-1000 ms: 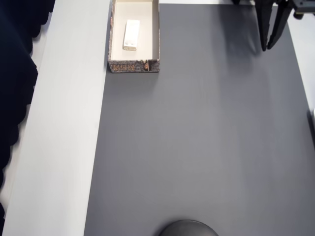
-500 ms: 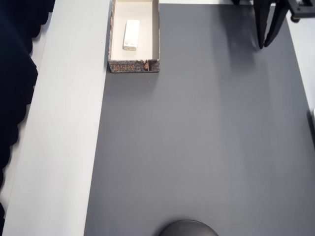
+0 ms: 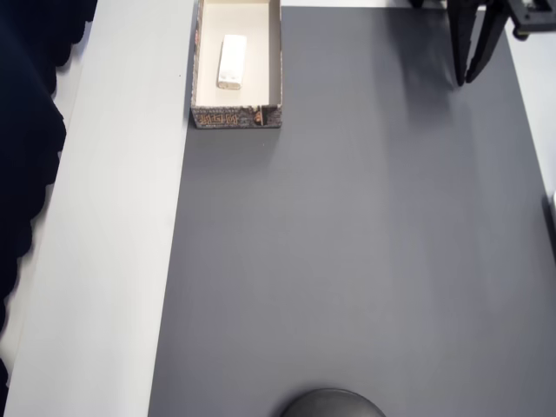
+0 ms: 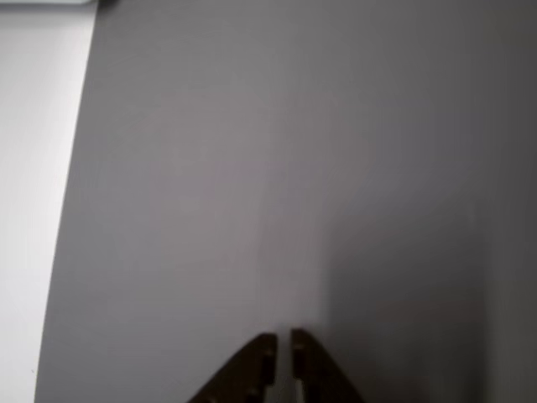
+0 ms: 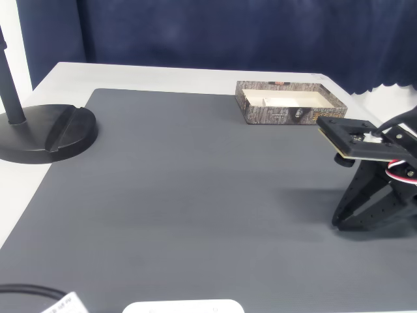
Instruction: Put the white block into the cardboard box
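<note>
grey matting (image 3: 365, 261) covers most of the white table (image 3: 113, 261) in the overhead view. black and round, a stand base (image 5: 45, 134) sits at the left edge of the fixed view. upper left of the overhead frame holds the cardboard box (image 3: 236, 115), on the mat's edge, with the white block (image 3: 231, 61) lying lengthwise inside it on the cream floor. far across, at the upper right corner, the gripper (image 3: 470, 80) hangs over bare mat, its dark fingers (image 4: 252, 374) drawn nearly together with only a thin slit between the tips, holding nothing.
</note>
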Robot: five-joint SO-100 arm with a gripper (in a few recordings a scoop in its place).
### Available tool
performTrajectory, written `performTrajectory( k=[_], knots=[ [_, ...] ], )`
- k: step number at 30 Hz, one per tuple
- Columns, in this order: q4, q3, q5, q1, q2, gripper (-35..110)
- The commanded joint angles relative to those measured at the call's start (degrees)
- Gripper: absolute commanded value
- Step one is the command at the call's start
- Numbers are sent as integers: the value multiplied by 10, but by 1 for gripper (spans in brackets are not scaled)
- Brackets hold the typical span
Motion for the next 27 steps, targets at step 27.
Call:
performTrajectory(
  k=[27],
  knots=[
    [11, 11, -35, -1, 22, -2]
  ],
)
